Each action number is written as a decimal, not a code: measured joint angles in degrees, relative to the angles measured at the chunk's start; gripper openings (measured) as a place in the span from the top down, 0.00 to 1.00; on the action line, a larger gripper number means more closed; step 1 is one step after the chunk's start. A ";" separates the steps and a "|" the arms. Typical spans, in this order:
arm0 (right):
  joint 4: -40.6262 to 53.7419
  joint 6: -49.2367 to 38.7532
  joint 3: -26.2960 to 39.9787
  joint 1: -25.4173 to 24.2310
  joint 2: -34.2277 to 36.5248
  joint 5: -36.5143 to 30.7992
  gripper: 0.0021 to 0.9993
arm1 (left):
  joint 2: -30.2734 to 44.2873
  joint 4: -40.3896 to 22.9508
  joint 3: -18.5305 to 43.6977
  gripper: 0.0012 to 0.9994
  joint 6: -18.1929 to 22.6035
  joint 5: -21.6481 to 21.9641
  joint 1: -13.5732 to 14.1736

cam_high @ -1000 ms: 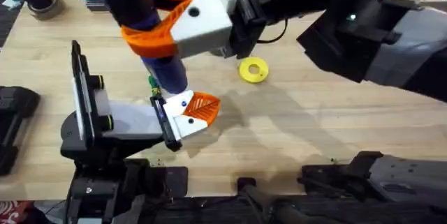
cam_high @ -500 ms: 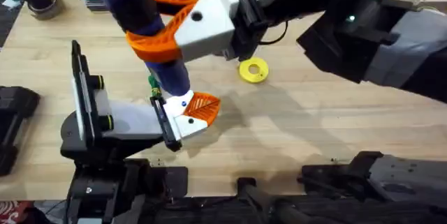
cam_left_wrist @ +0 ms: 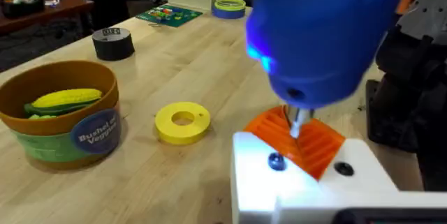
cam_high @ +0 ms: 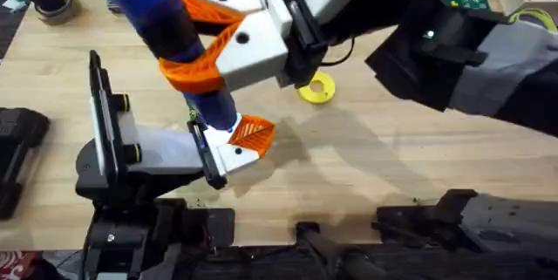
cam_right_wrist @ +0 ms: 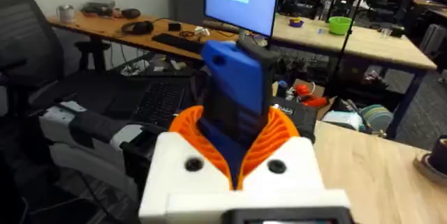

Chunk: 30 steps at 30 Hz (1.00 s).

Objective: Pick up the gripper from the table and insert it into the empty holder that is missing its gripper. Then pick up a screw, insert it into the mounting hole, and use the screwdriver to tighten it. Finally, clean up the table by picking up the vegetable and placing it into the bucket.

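Observation:
My right gripper (cam_high: 190, 43) reaches across the table (cam_high: 392, 158), shut on the blue screwdriver (cam_high: 166, 18), which stands nearly upright. Its orange pads hug the barrel (cam_right_wrist: 237, 91). The silver bit (cam_left_wrist: 297, 121) points down onto the white holder (cam_high: 228, 153) at the tip of my left gripper (cam_high: 248, 136). The orange ribbed gripper (cam_left_wrist: 307, 147) sits in the holder, and a small screw head (cam_left_wrist: 276, 160) shows in the white face beside it. No gap shows between the left fingers. A yellow corn vegetable (cam_left_wrist: 66, 100) lies inside the brown bucket (cam_left_wrist: 63, 130).
A yellow disc (cam_high: 316, 87) lies on the wood just beyond the holder. A black tape roll (cam_high: 52, 1) stands at the far left. Small boxes and a circuit board (cam_left_wrist: 171, 15) sit at the far edge. The right arm's dark body hangs over the table's right half.
The right gripper has shifted slightly toward the table's near edge with the screwdriver, and the tool's lower end has come closer to the holder. The left arm has stayed still.

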<state>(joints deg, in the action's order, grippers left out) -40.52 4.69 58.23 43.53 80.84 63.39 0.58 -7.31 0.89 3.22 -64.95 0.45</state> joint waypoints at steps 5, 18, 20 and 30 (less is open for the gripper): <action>0.01 -0.02 -0.34 0.13 0.02 -0.21 0.98 | 0.00 0.00 0.00 1.00 0.00 0.00 0.00; -0.05 -0.56 -0.78 0.13 0.00 -0.84 0.98 | 0.00 0.00 0.00 1.00 0.00 0.00 0.00; -0.05 -0.84 -0.78 0.13 0.00 -0.89 0.98 | 0.00 0.00 0.00 1.00 0.00 0.00 0.00; -0.07 -1.75 -0.96 0.13 0.01 -1.02 0.98 | 0.00 0.00 0.00 1.00 0.00 0.00 0.00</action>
<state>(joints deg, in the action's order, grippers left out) -40.59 2.94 57.26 43.66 80.85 62.37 0.58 -7.31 0.89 3.22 -64.95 0.45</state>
